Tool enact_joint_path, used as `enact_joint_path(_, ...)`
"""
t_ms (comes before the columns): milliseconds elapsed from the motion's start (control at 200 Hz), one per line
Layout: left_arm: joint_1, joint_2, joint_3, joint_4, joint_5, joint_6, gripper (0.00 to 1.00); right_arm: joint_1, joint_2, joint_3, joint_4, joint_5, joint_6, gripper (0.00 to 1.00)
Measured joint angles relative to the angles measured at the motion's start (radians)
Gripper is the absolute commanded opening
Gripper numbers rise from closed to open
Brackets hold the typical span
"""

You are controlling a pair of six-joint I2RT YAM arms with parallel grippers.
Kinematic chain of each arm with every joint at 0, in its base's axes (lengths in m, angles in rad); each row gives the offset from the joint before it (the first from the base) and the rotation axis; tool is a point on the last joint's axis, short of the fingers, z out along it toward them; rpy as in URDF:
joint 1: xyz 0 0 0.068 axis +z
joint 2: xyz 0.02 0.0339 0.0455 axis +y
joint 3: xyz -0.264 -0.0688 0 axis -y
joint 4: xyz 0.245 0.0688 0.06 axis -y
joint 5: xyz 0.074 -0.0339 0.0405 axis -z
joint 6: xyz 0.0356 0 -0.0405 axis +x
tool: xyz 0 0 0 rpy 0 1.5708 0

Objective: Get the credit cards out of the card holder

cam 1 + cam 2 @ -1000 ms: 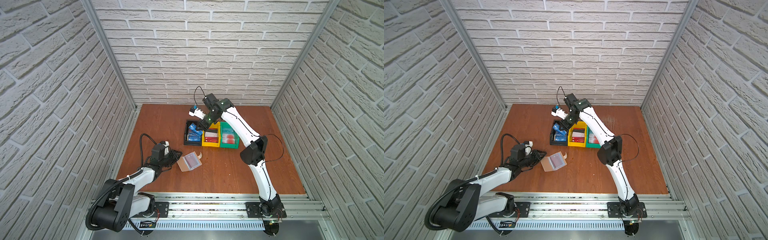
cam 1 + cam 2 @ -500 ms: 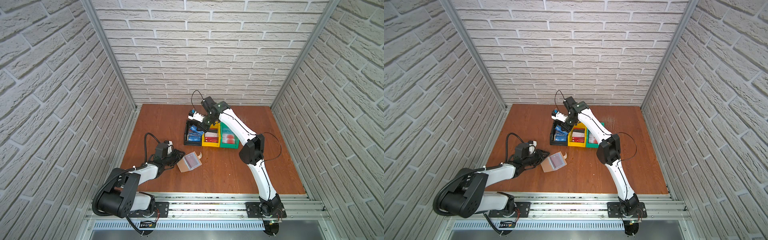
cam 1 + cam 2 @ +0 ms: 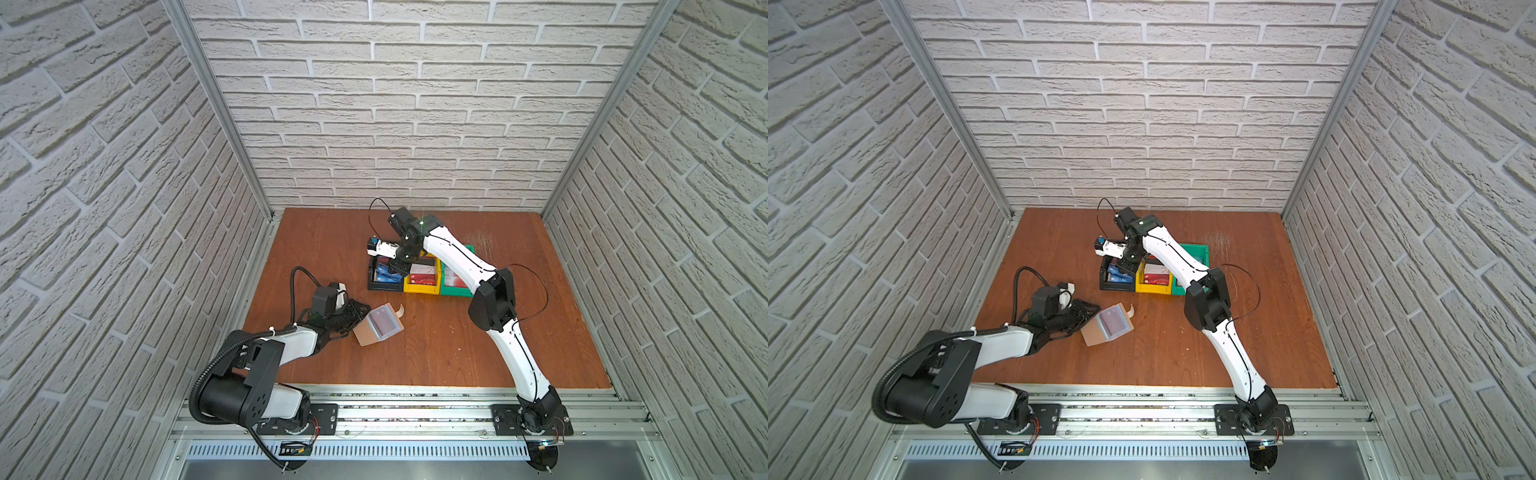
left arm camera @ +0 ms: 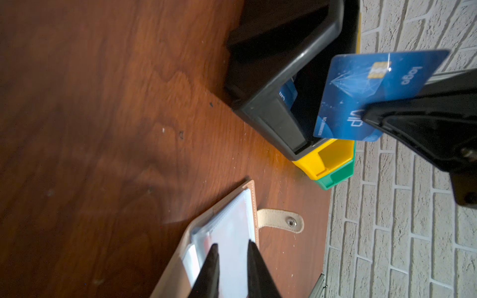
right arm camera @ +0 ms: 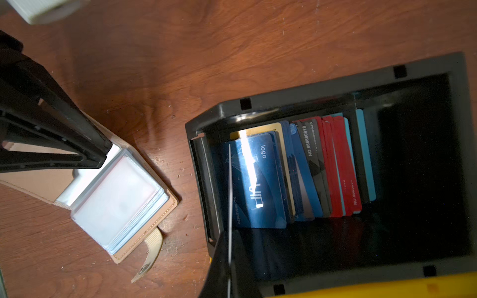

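The right pincer (image 5: 228, 254) clamps a blue VIP card (image 4: 361, 87) by one end, edge-down over the black bin (image 5: 309, 95), probably to drop it in. That arm stretches far forward, wrist bent down. The left arm (image 3: 291, 340) lies low along the surface (image 3: 436, 345). The left pincer (image 4: 232, 245), jaws narrow, rests on the open card holder (image 3: 376, 326) near the bin, seemingly steadying it. Whether it pinches a sleeve (image 5: 116, 196) I cannot tell.

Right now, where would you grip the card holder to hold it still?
Probably the bare tan cover flap, pinched at its outer edge from the left tool's side. The card holder lies open and flat; that flap is free of the clear sleeves, and the snap tab looks floppy.
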State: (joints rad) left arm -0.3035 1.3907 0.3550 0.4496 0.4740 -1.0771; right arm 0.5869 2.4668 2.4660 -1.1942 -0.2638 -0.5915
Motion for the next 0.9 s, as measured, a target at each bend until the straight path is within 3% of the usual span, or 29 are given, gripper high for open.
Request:
enact_joint_path(635,0.04,0.04,0.0,0.024,0.037,0.007,0.22,0.027,0.055,-0.002,0.028,0.068,-0.027,0.06)
enact_joint_path(900,0.042,0.054,-0.001,0.044,0.049,0.007,0.21,0.027,0.055,-0.021,0.036,0.065,-0.024,0.2)
